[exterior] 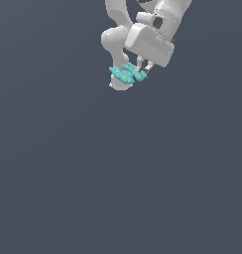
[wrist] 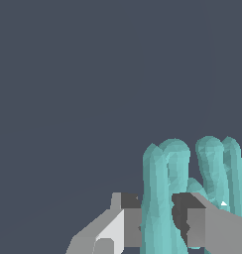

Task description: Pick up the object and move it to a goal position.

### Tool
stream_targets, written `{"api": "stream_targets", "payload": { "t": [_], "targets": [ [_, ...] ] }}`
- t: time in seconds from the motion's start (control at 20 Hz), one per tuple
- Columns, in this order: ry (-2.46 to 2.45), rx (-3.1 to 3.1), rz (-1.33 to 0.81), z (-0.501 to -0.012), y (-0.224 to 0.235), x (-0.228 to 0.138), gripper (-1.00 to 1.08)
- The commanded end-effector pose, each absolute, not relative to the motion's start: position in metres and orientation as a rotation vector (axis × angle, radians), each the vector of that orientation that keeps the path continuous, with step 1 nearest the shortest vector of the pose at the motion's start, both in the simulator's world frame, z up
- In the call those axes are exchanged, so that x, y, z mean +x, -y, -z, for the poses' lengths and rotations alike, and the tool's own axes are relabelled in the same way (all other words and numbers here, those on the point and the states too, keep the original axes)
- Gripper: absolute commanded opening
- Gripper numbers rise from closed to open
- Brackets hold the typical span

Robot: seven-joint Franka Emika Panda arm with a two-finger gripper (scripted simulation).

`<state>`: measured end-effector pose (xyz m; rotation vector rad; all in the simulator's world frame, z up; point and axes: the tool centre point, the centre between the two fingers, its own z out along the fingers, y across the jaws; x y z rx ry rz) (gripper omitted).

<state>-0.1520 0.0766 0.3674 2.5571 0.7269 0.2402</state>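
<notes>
We are holding the small teal plastic piece with short cross prongs (wrist: 157,198) between the two grey fingers (wrist: 130,218) of the white robot gripper (exterior: 141,69), and the fingers are standing narrow, closed against it from both sides. In the wrist view one long teal bar is sitting in the gap between the dark pads, and the other prongs are sticking out beyond the far finger, outside the grip. In the exterior view the teal piece (exterior: 127,73) is hanging just under the fingertips, in front of the white arm, with most of its body lying to one side of the fingers.

We are judging that the main risk is rotation. We are gripping only one thin rounded bar, and the larger part of the piece is off to one side, so its weight could be turning it between the pads during a fast move. A rounded bar is also giving little contact, so it may be sliding downward and out. We cannot see any goal marker in these views, so we cannot tell how far the carrying is going.
</notes>
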Motion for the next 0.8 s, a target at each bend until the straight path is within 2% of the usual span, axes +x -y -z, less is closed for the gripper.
{"api": "stream_targets", "payload": {
  "t": [0.0,0.4,0.75],
  "targets": [
    [-0.727,2.557,-0.239,-0.39,-0.071,-0.154,-1.0],
    [-0.723,2.553,-0.24,-0.442,-0.059,-0.157,-1.0],
    [-0.721,2.55,-0.241,-0.456,-0.055,-0.156,-1.0]
  ]
}}
